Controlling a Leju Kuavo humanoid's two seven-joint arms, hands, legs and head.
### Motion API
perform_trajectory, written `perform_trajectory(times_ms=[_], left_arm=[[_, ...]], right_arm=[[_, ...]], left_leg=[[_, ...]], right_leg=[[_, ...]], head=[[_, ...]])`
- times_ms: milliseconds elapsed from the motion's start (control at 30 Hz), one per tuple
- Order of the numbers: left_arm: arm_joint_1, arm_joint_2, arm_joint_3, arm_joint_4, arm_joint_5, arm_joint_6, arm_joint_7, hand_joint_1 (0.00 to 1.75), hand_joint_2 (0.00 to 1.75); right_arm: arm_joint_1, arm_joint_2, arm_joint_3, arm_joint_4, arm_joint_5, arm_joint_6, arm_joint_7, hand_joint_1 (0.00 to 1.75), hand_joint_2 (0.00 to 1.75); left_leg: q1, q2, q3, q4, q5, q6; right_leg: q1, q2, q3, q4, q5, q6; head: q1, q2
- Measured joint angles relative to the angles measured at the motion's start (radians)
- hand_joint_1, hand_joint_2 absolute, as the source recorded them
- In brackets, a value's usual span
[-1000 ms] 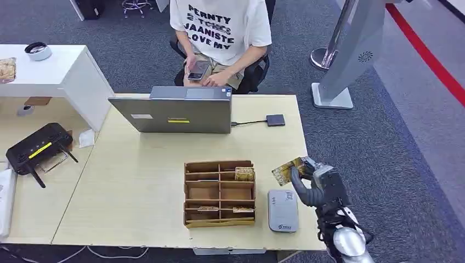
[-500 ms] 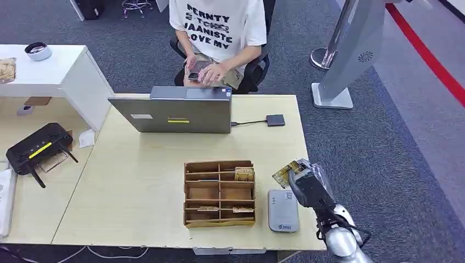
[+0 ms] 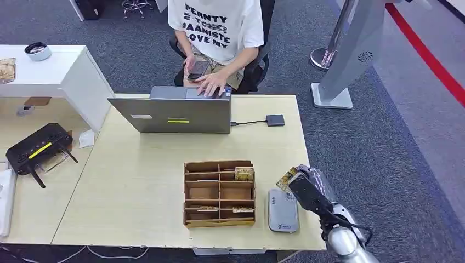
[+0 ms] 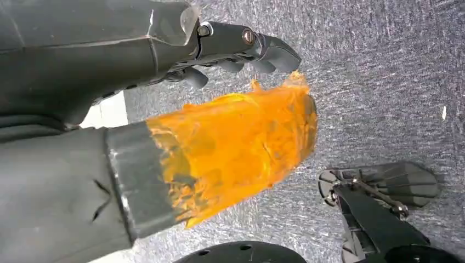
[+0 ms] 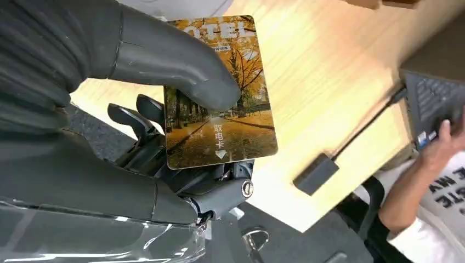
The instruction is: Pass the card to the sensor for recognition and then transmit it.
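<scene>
Desk (image 3: 142, 181), card (image 5: 219, 109) in right hand (image 3: 307, 189)

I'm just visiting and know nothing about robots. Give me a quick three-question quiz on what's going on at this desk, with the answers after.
1. True or false: the robot's right hand holds a card.
2. Which thing lies on the desk nearest that hand? A) laptop B) grey sensor C) black router
3. Fill in: the card pictures a tree-lined path in autumn colours and bears the printed word ____.

Key
1. True: the thumb pins the card against the fingers.
2. B: the grey sensor sits between the hand and the brown card organizer.
3. HOTEL.
</scene>
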Motion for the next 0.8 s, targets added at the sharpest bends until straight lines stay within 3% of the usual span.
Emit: perform_trajectory(times_ms=[300,667,800], left_arm=[[0.002,0.0,0.007,0.0,-0.002,0.0,0.0,0.0,0.0],[0.003,0.0,0.008,0.0,-0.006,0.0,-0.002,0.0,0.0],[0.003,0.0,0.008,0.0,-0.006,0.001,-0.004,0.0,0.0]], right_arm=[[-0.023,-0.05,0.019,0.047,-0.066,0.103,-0.012,1.75,1.75],[-0.025,-0.064,0.028,0.057,-0.163,0.106,-0.055,1.75,1.75],[-0.02,-0.066,0.024,0.037,-0.219,0.142,-0.076,1.75,1.75]], left_leg=[[0.0,0.0,0.0,0.0,0.0,0.0],[0.0,0.0,0.0,0.0,0.0,0.0],[0.0,0.0,0.0,0.0,0.0,0.0]], right_leg=[[0.0,0.0,0.0,0.0,0.0,0.0],[0.0,0.0,0.0,0.0,0.0,0.0],[0.0,0.0,0.0,0.0,0.0,0.0]], head=[[0.0,0.0],[0.0,0.0],[0.0,0.0]])
